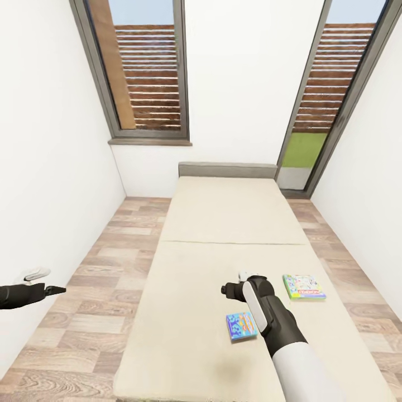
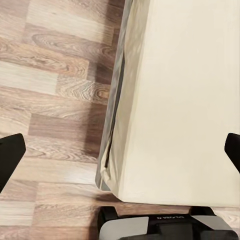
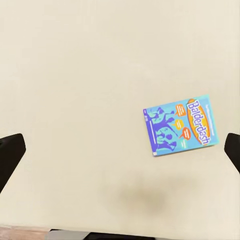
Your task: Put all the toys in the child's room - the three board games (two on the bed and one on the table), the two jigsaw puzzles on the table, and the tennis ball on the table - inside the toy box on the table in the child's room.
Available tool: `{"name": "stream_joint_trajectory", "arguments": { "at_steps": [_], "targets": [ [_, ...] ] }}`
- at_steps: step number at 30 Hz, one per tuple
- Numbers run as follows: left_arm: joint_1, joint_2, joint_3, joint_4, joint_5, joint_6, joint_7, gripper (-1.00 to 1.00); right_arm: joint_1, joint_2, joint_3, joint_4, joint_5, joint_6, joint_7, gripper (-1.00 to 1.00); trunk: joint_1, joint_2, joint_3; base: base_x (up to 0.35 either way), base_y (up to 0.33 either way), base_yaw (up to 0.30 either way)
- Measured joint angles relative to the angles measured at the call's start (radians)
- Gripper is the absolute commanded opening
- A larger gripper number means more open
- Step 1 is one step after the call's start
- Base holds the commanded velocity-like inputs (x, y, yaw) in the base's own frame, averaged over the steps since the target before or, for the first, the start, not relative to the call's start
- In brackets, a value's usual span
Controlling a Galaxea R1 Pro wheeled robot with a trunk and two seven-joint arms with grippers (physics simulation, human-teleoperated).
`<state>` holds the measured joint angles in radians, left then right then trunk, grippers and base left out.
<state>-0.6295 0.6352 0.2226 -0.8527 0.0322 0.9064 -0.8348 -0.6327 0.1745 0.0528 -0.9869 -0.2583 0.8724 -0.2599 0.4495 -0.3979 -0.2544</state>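
Observation:
Two board games lie on the beige bed. The blue one is near the foot end, and the green and white one sits to its right. My right gripper hovers open above the mattress, just left of the blue game, with nothing between its fingers. My left gripper hangs open and holding nothing over the floor, left of the bed's foot corner. The table, toy box, jigsaw puzzles and tennis ball are out of view.
White walls close in on both sides. Wood-plank floor runs in strips along the bed's left and right. A grey headboard stands at the far wall between two tall windows. My base is at the bed's foot.

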Motion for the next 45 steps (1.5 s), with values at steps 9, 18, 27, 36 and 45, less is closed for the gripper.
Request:
{"name": "stream_joint_trajectory", "arguments": {
  "at_steps": [9, 18, 27, 36, 45],
  "targets": [
    [0.000, 0.000, -0.001, -0.001, 0.001, -0.002, -0.004, 1.00, 0.000, 0.000, -0.001, 0.000, 0.000, -0.001, 0.001, 1.00, 0.000, 0.000, -0.015, 0.000, 0.000, 0.000],
    [0.000, 0.006, 0.004, -0.003, 0.009, -0.002, -0.046, 1.00, 0.000, 0.000, -0.002, -0.002, 0.001, -0.001, 0.001, 1.00, 0.000, 0.000, -0.030, 0.000, 0.000, 0.000],
    [0.000, 0.012, 0.004, -0.005, 0.009, -0.005, -0.489, 1.00, 0.000, 0.000, -0.002, -0.003, 0.001, -0.001, 0.000, 1.00, 0.000, 0.000, -0.045, 0.000, 0.000, 0.000],
    [0.000, 0.006, -0.003, -0.011, 0.005, -0.068, -0.732, 1.00, 0.000, 0.000, -0.003, -0.003, 0.001, -0.002, 0.001, 1.00, 0.000, 0.000, -0.059, 0.000, 0.000, 0.000],
    [0.000, 0.012, 0.005, -0.010, 0.005, -0.093, -0.732, 1.00, 0.000, 0.000, -0.003, -0.003, 0.001, -0.004, 0.002, 1.00, 0.000, 0.000, -0.074, 0.000, 0.000, 0.000]
  ]
}}
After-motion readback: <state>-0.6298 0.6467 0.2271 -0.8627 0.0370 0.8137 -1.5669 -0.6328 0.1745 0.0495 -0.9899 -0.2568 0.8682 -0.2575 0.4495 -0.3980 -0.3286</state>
